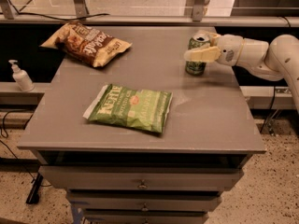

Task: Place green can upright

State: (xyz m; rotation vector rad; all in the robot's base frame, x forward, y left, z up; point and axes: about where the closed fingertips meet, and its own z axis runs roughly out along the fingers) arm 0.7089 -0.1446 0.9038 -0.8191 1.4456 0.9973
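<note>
The green can (pixel 196 64) stands upright on the grey table (pixel 210 120), near its back right part, with its silver top facing up. My gripper (pixel 193 49) reaches in from the right and is open around the can's upper half. The near pale finger (pixel 202 55) lies across the can's front, and the far finger is hidden behind the can. The can's base appears to rest on the table top.
A flat green crisp bag (pixel 131 108) lies mid-table. A brown crisp bag (pixel 88 42) lies at the back left. A white pump bottle (pixel 20 76) stands on a lower ledge to the left. Drawers (pixel 140 185) sit under the table front.
</note>
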